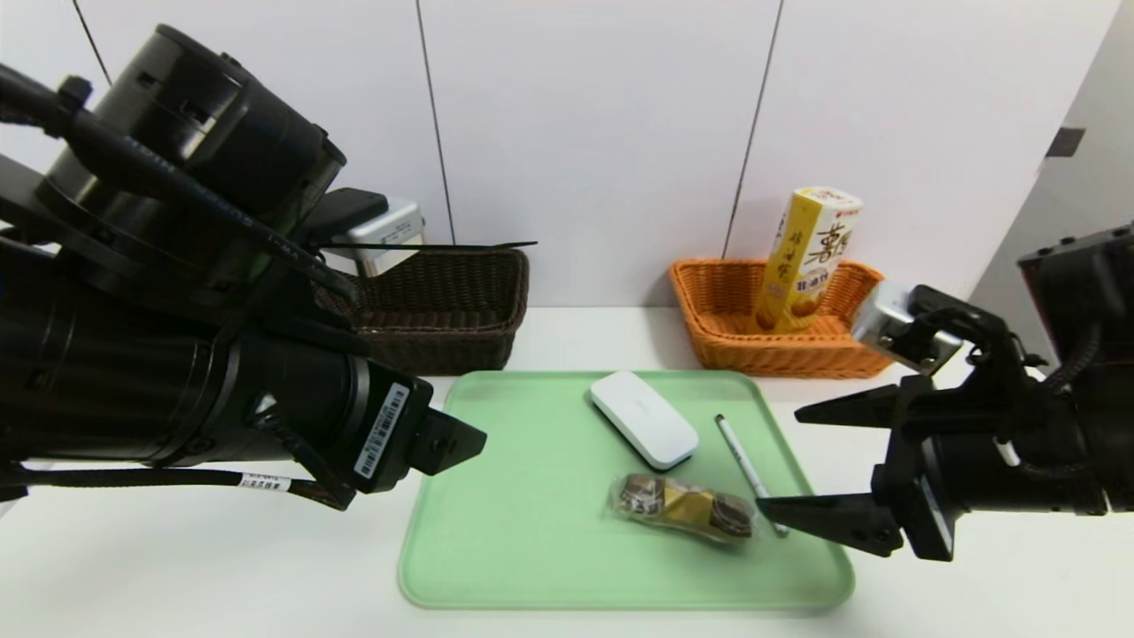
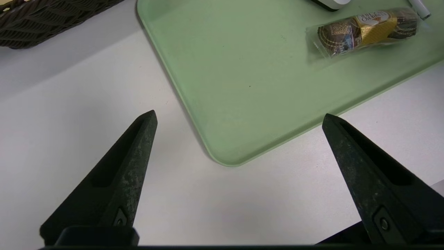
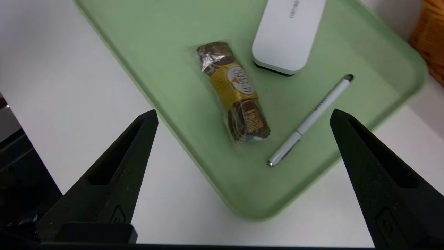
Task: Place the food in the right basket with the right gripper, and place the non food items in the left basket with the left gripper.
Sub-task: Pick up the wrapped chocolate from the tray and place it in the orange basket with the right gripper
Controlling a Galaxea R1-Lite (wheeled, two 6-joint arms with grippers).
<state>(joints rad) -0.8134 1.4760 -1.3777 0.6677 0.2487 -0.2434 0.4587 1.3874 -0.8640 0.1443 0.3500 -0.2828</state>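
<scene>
With a yellow carton (image 1: pixel 808 257) already in the orange wicker basket (image 1: pixel 709 306), the gaping, empty right tool (image 1: pixel 784 461) faces the gold-wrapped chocolate pack (image 1: pixel 684 507), white case (image 1: pixel 643 418) and pen (image 1: pixel 742 460) just ahead.

Tray (image 1: pixel 496 532) holds mouse (image 1: pixel 643 418), pen (image 1: pixel 746 465) right, chocolates (image 1: pixel 684 507) in front — baskets (image 1: pixel 443 310) behind.

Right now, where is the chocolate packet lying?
In the head view the chocolate packet lies on the green tray, toward its near right part, just in front of the white case and beside the pen.
</scene>
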